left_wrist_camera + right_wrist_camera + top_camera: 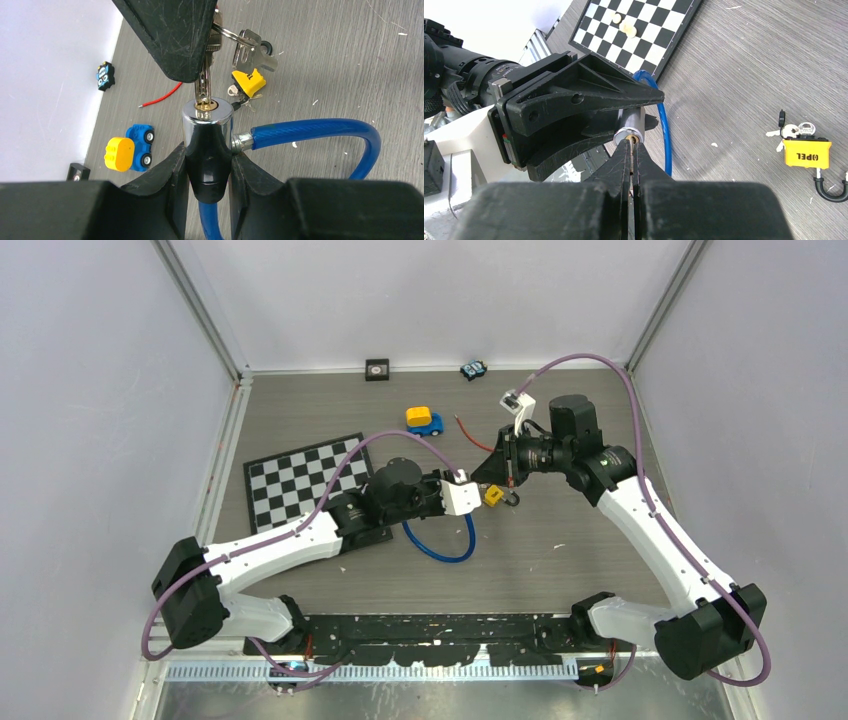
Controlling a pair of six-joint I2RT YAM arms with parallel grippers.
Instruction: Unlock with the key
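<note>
A cable lock with a chrome and black head (207, 120) and a blue cable (310, 132) is held above the table. My left gripper (207, 165) is shut on the black lower part of the head. A silver key (203, 85) stands in the brass keyhole, and my right gripper (631, 150) is shut on it, its fingertips almost touching the chrome face (630, 131). A key ring with spare keys (250, 47) hangs from the key, with a yellow padlock on the table well below. From above, both grippers meet at mid-table (480, 488) over the blue cable loop (440, 545).
A checkerboard mat (300, 480) lies left of the arms. A yellow and blue toy car (424, 421) and a red wire (472, 432) sit behind the grippers. A black square block (376, 369) and a small blue toy (473, 369) rest by the back wall.
</note>
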